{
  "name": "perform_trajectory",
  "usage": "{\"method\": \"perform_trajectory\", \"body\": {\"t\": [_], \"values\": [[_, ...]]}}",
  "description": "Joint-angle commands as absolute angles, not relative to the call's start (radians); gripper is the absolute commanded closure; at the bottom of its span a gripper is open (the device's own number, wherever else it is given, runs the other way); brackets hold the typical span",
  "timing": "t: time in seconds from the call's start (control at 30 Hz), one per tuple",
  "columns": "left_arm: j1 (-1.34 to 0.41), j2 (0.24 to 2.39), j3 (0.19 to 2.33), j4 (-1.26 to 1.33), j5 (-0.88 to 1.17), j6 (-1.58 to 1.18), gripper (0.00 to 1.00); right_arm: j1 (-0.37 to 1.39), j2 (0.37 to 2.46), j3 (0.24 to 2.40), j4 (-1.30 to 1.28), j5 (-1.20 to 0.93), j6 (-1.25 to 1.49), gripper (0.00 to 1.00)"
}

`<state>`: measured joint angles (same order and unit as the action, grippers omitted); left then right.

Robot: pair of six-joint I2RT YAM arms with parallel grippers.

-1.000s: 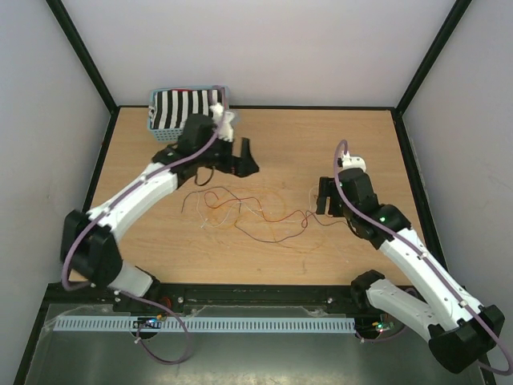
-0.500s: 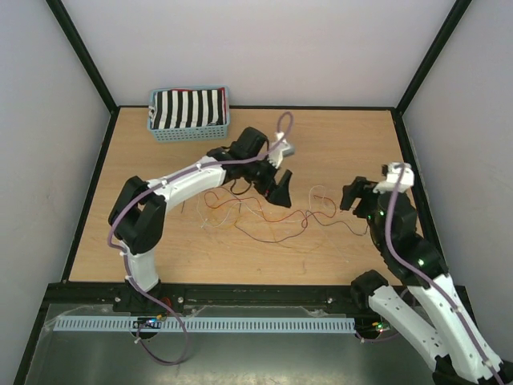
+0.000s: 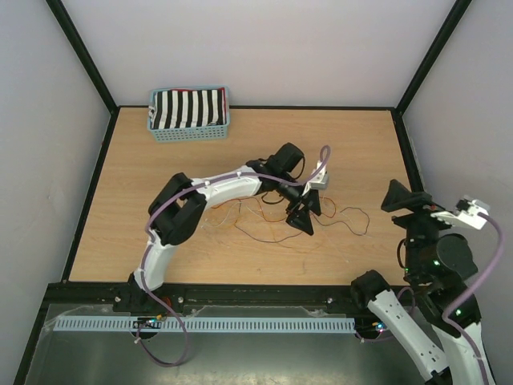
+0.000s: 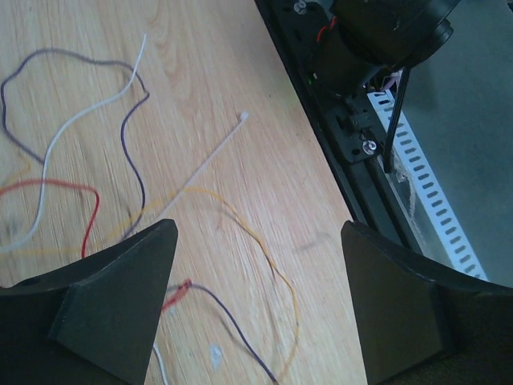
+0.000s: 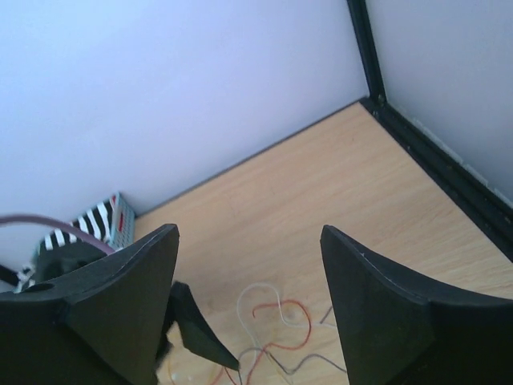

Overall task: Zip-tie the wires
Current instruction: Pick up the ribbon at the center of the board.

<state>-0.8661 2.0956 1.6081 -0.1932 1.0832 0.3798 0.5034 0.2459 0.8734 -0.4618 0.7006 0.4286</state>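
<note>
The wires [image 3: 264, 218] lie loose on the wooden table, thin orange, red, black and whitish strands spread from the middle to the right. My left gripper [image 3: 304, 215] hovers low over their right part, open and empty. In the left wrist view the gripper [image 4: 258, 241] has orange, black, red and white strands [image 4: 240, 233] between and below its fingers. A thin white zip tie [image 4: 210, 159] lies flat on the wood just beyond. My right gripper [image 3: 399, 197] is raised at the near right, open and empty. In its own view the gripper [image 5: 248, 241] looks over the wires [image 5: 282, 321].
A light blue basket [image 3: 189, 113] holding a black-and-white striped cloth stands at the back left, also in the right wrist view [image 5: 94, 226]. The black rail [image 4: 337, 120] runs along the table's near edge. Black frame posts and pale walls close in the table.
My left arm has swung from the basket out over the wires' right part. My right arm has pulled back from the wires and risen at the near right.
</note>
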Motion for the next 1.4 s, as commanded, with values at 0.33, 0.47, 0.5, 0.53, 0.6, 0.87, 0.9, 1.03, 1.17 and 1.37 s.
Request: {"method": "perform_trajectory", "body": {"t": [0.33, 0.47, 0.5, 0.53, 0.6, 0.87, 0.9, 1.03, 1.17, 1.37], "values": [[-0.998, 2.322, 1.856, -0.179, 1.241, 0.570, 0.33, 0.501, 0.196, 0.924, -0.402, 0.774, 0.375, 0.19], [-1.024, 2.366, 1.888, -0.181, 1.204, 0.575, 0.38, 0.500, 0.198, 0.922, -0.402, 0.765, 0.375, 0.19], [-1.027, 2.377, 1.896, -0.184, 1.192, 0.575, 0.40, 0.500, 0.197, 0.920, -0.402, 0.763, 0.373, 0.19], [-1.029, 2.388, 1.909, -0.184, 1.176, 0.570, 0.42, 0.500, 0.196, 0.921, -0.402, 0.761, 0.373, 0.19], [-1.033, 2.412, 1.937, -0.185, 1.155, 0.557, 0.47, 0.501, 0.195, 0.921, -0.402, 0.758, 0.372, 0.19], [-1.065, 2.488, 1.992, -0.223, 1.038, 0.608, 0.50, 0.500, 0.190, 0.909, -0.402, 0.747, 0.375, 0.19], [-1.068, 2.492, 1.992, -0.225, 1.024, 0.619, 0.50, 0.501, 0.188, 0.907, -0.402, 0.747, 0.375, 0.19], [-1.083, 2.505, 1.993, -0.227, 0.977, 0.653, 0.50, 0.500, 0.185, 0.902, -0.402, 0.745, 0.376, 0.19], [-1.100, 2.512, 1.995, -0.227, 0.955, 0.681, 0.49, 0.500, 0.185, 0.902, -0.402, 0.745, 0.376, 0.19], [-1.124, 2.522, 1.998, -0.226, 0.933, 0.709, 0.49, 0.501, 0.184, 0.903, -0.402, 0.748, 0.371, 0.19]]}}
